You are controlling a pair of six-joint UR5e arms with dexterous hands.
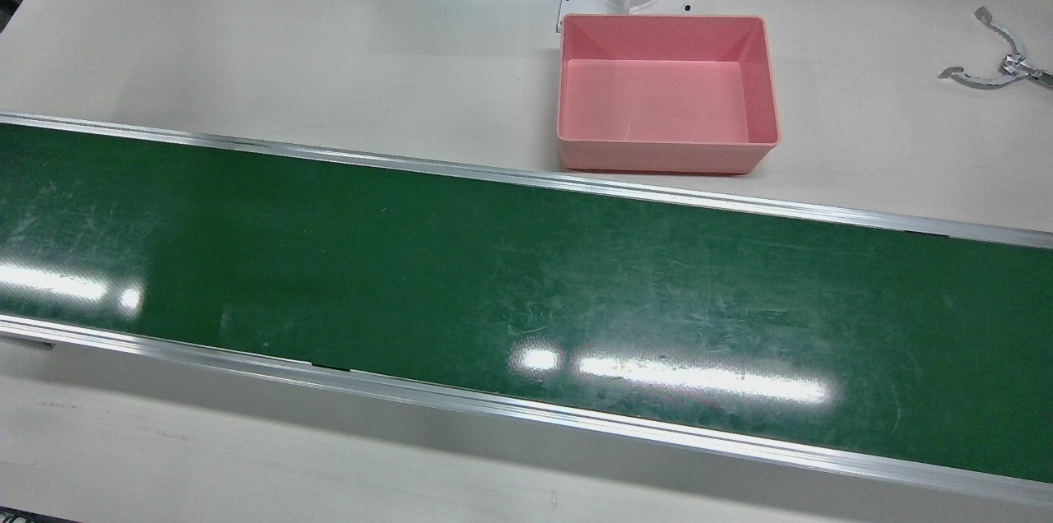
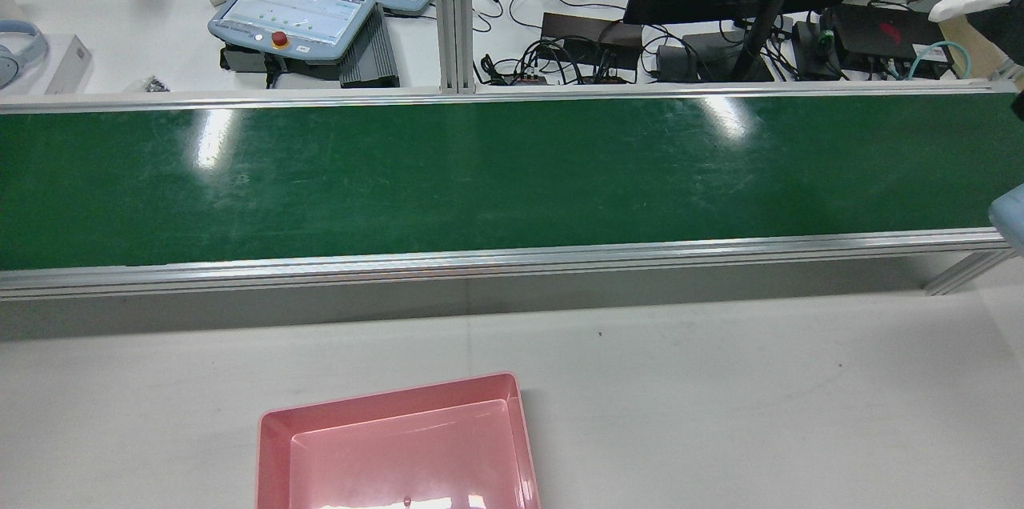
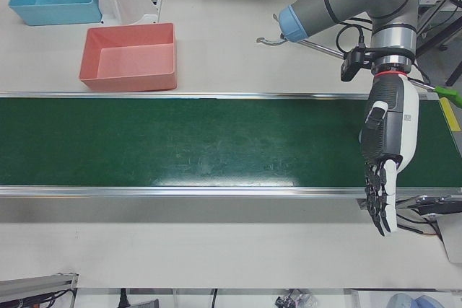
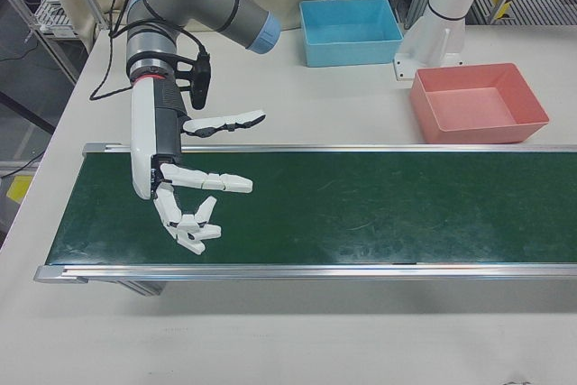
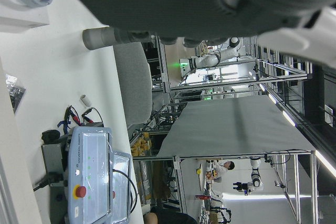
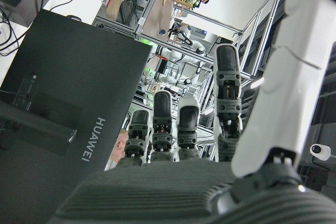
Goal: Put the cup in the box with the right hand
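Well, nothing's started: my right hand point(image 4: 185, 196) hangs over the green belt point(image 1: 526, 293), fingers spread and empty, no cup on the belt, pink box point(image 1: 666, 95) bare.

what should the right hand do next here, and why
Probably just hold where it is, open, above the green conveyor belt. The right hand holds nothing, its fingers spread, and no cup shows on the belt in any view. The pink box sits empty on the table beyond the belt, so there is nothing to grasp yet.
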